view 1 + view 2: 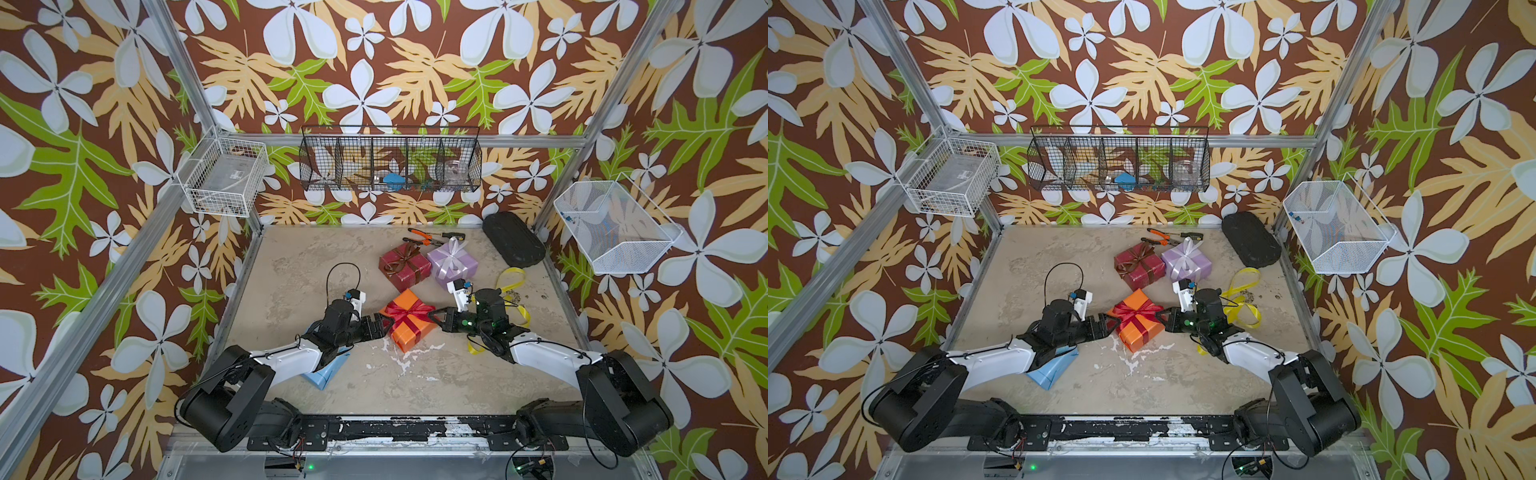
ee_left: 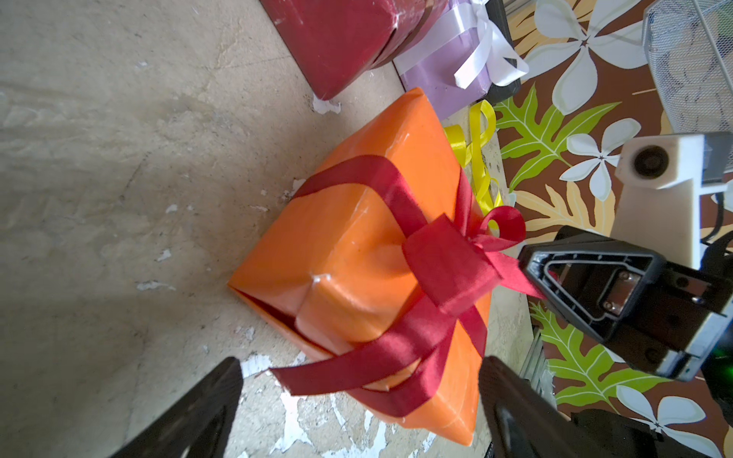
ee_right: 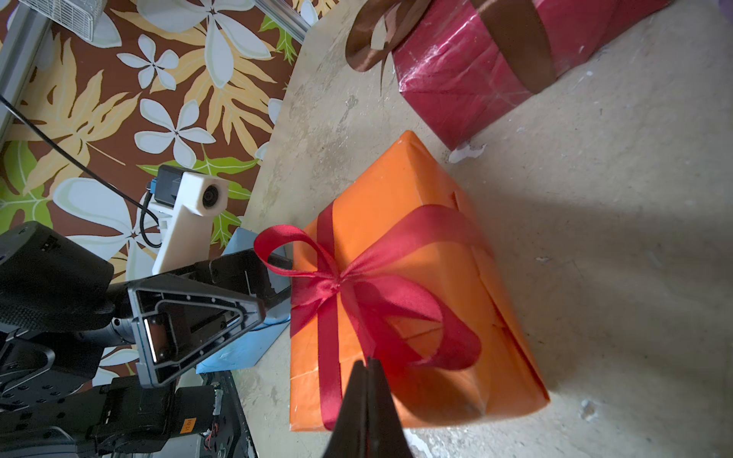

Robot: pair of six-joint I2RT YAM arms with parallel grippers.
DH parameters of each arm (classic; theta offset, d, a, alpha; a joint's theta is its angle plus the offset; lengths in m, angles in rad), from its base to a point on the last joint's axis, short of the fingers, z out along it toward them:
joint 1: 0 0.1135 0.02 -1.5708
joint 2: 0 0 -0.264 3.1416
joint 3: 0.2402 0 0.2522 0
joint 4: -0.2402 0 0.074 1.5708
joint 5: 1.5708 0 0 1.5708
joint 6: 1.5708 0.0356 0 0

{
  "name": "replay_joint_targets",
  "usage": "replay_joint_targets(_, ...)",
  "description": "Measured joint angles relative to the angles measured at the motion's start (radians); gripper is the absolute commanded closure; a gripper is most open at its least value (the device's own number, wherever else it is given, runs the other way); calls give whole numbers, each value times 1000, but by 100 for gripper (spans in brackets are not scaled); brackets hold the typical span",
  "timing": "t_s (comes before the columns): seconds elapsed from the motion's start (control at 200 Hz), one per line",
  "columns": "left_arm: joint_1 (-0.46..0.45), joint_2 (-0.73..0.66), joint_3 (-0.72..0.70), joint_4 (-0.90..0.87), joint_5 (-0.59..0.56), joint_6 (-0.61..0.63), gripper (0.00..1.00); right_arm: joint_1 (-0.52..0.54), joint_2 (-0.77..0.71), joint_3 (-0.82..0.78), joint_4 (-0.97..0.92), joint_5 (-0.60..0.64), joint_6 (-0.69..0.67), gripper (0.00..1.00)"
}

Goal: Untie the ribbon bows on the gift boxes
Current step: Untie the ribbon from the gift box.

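Note:
The orange gift box [image 1: 411,338] with a tied red ribbon bow [image 1: 405,311] sits mid-table. My right gripper [image 1: 431,314] [image 3: 367,363] is shut on a tail of the red ribbon at the box's right side. On the left, my open left gripper [image 1: 386,326] [image 2: 361,380] straddles the box's near corner, with the other red tail lying between its fingers. Behind stand the dark red box [image 1: 411,270] with a tied brown bow [image 1: 405,251] and the lilac box [image 1: 465,264] with a tied white bow [image 1: 453,249]. A bare light blue box [image 1: 326,374] lies under my left arm. The yellow ribbon [image 1: 513,282] lies loose.
Orange-handled pliers [image 1: 419,235] and a small screwdriver [image 1: 453,236] lie at the back of the table. A black oblong case [image 1: 513,239] fills the back right corner. Wire baskets [image 1: 390,160] hang on the walls above the table.

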Motion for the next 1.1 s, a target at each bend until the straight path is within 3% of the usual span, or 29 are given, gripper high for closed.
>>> replay_joint_targets(0.365,0,-2,-37,35,9,-29,5,0,12,3,10,-18,2,100)
replay_joint_targets(0.816,0,75,-72,239,35,-59,11,0,-18,-2,5,-8,-5,100)
replay_joint_targets(0.941,0,80,-74,302,19,-59,21,0,-18,-2,5,-10,-7,100)
replay_joint_targets(1.101,0,78,-72,340,16,-57,52,0,-21,-2,2,-10,-10,100)
